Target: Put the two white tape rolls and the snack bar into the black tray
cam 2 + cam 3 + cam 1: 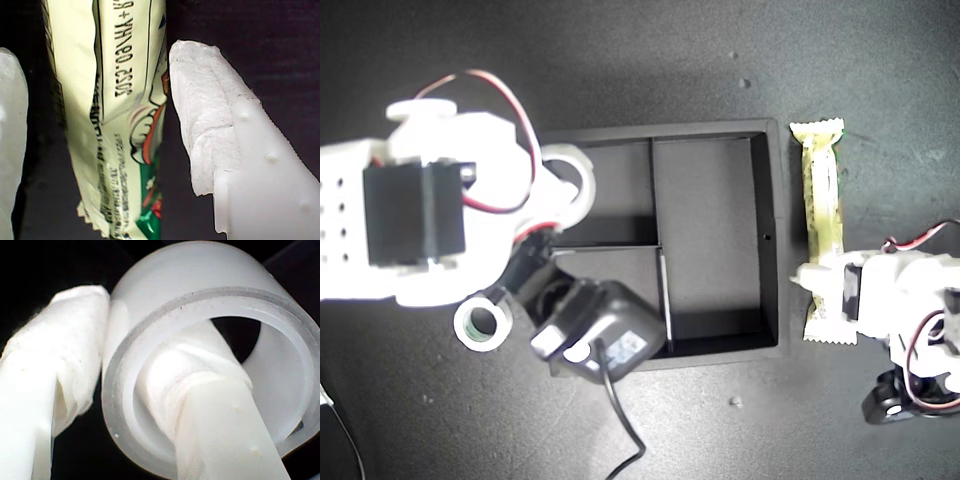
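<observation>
The black tray (769, 200) lies in the middle of the exterior view. Over its small compartment at the exterior view's upper left hangs the larger white tape roll (582, 172) (200, 270). My second gripper (560, 190) (122, 375) is shut on its wall, one finger inside the hole and one outside. The smaller tape roll (482, 326), with a greenish core, lies flat on the table just off the tray's lower left corner in the exterior view. The snack bar (821, 190) (115, 100) lies along the tray's outer right wall. My first gripper (823, 287) (100, 135) straddles its near end, open, with a gap at one finger.
The second arm's black wrist camera (597, 338) and its cable (620, 420) overhang the tray's small compartment at the exterior view's lower left. The long compartment (710, 230) holds nothing. The table is dark and matte all round.
</observation>
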`<act>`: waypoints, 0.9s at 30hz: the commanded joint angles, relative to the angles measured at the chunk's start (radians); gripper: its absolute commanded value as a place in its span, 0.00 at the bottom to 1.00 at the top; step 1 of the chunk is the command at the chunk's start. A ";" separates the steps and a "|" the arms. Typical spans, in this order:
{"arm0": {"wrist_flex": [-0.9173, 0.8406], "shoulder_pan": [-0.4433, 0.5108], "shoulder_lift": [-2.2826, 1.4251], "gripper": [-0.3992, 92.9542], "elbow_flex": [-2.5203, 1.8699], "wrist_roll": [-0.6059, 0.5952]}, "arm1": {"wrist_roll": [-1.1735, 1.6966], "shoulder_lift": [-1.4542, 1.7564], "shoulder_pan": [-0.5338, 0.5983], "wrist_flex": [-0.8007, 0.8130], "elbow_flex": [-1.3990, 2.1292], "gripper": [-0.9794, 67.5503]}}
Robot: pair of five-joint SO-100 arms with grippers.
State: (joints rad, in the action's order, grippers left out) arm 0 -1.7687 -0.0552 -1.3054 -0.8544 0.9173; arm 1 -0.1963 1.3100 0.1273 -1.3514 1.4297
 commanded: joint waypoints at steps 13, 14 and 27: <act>-0.048 0.032 0.091 0.00 0.163 0.011 | 0.055 -0.006 -0.138 0.224 0.150 0.28; -0.052 0.034 0.098 0.00 0.176 0.011 | 0.054 -0.011 -0.140 0.235 0.158 0.28; -0.058 0.034 0.138 0.00 0.178 0.014 | 0.075 -0.005 -0.097 0.043 0.021 0.01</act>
State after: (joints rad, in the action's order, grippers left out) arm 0 -1.8086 -0.0291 -1.1566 -0.7302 0.9265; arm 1 -0.1488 1.2839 0.0046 -1.1674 1.5555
